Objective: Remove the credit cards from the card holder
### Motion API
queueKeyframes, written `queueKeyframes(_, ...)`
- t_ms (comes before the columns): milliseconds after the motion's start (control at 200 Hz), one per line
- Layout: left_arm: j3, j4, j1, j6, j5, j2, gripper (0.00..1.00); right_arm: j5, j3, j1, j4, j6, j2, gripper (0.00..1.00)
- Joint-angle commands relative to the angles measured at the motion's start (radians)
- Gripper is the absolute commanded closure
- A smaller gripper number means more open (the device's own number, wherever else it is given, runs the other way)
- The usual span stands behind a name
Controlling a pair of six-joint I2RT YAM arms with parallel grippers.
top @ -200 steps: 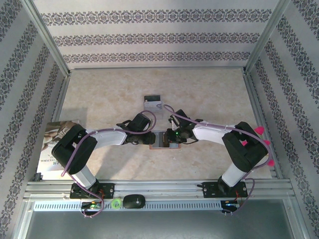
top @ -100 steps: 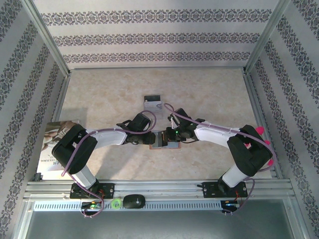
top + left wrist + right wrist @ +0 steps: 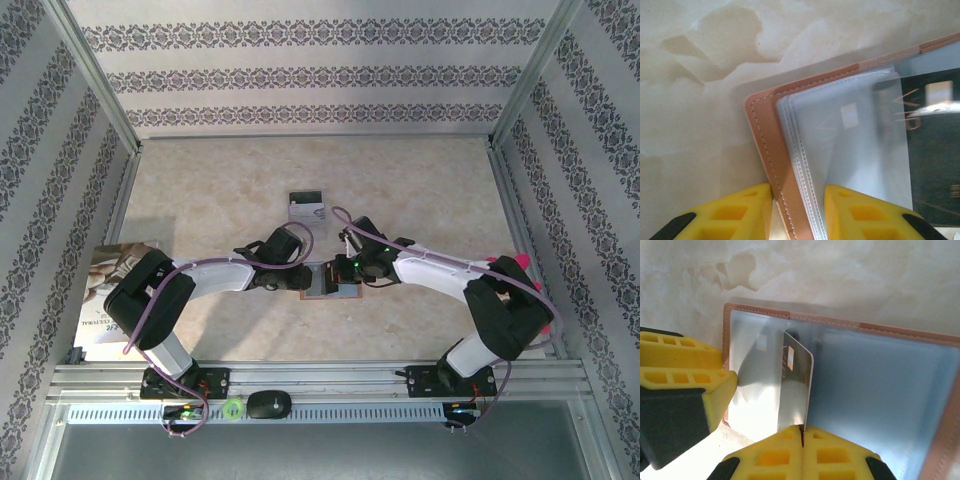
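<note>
Now right tool (image 3: 802, 432) has just pinched shut on card (image 3: 796, 385), centre frame. Left tool (image 3: 797, 195) narrow, clamping holder (image 3: 767, 150) edge. Pull likely next.

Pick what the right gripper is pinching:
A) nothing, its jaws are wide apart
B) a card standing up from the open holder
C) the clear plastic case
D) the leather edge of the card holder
B: in the right wrist view the right gripper is shut on the lower edge of a silvery card that stands on edge over the open card holder.

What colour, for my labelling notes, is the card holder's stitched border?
The card holder's border is tan-brown, clearest in the left wrist view.
</note>
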Motion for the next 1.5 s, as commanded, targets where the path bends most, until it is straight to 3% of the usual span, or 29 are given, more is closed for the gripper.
queueKeyframes(0, -0.016, -0.034, -0.012, 0.015, 0.012, 0.034, 0.67, 0.108, 0.007, -0.011, -0.115, -0.021, -0.058, 1.0)
queueKeyframes(315, -0.02, -0.006, -0.009, 0.02, 0.023, 0.042, 0.62, 0.171, 0.084, 0.033, -0.229, -0.028, -0.056, 1.0)
queueKeyframes(670, -0.036, 0.025, 0.006, -0.002, 0.016, -0.038, 0.47, 0.19, 0.164, 0.08, -0.247, -0.01, 0.003, 1.0)
queueKeyframes(979, -0.067, 0.023, 0.013, -0.01, -0.006, -0.096, 0.45, 0.176, 0.177, 0.11, -0.24, 0.011, 0.089, 1.0)
queueKeyframes(1074, -0.073, 0.024, 0.015, -0.01, -0.001, -0.095, 0.45, 0.169, 0.173, 0.114, -0.22, 0.019, 0.104, 0.89)
queueKeyframes(1214, -0.079, 0.027, 0.017, -0.011, 0.002, -0.096, 0.45, 0.172, 0.174, 0.115, -0.215, 0.019, 0.106, 0.87)
queueKeyframes(1494, -0.081, 0.02, 0.025, -0.007, 0.006, -0.117, 0.45, 0.207, 0.192, 0.091, -0.243, -0.055, 0.025, 1.0)
